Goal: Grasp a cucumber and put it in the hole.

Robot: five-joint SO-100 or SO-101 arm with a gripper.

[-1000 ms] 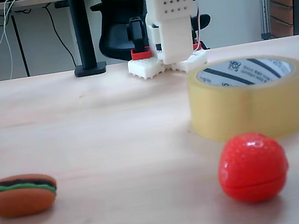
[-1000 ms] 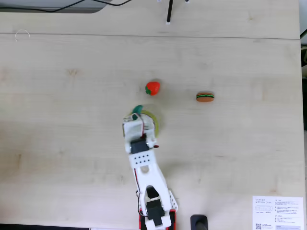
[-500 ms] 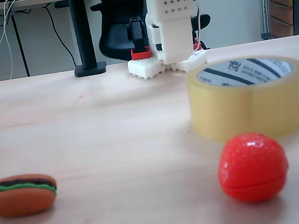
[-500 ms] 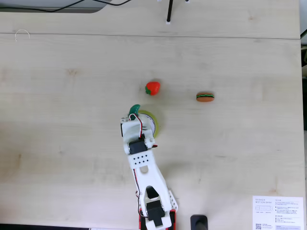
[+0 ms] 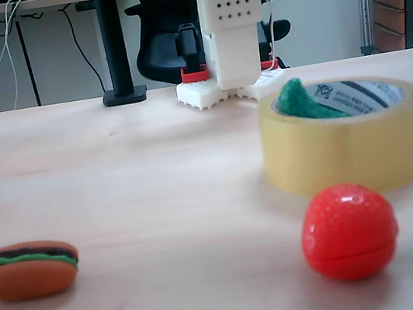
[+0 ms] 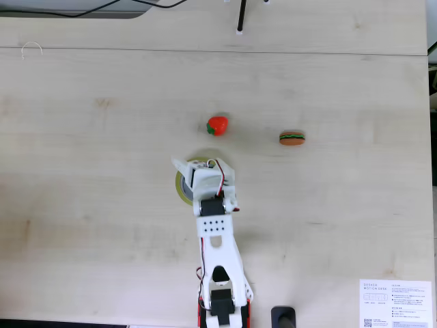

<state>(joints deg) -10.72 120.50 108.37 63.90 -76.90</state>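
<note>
In a fixed view, the red ball toy [image 5: 349, 231] sits closest, just in front of the tape roll [image 5: 344, 147]. The toy burger [image 5: 26, 269] lies well off to the roll's left on the surface [image 5: 155, 179]. The cucumber [image 5: 300, 102] rests inside the hole [image 5: 351, 97], leaning on its left wall. Behind the roll stands the arm [image 5: 231, 25]. The gripper [image 6: 183, 167] is open.

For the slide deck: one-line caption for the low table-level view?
Cucumber resting inside tape roll, strawberry and burger toys in front.
</note>
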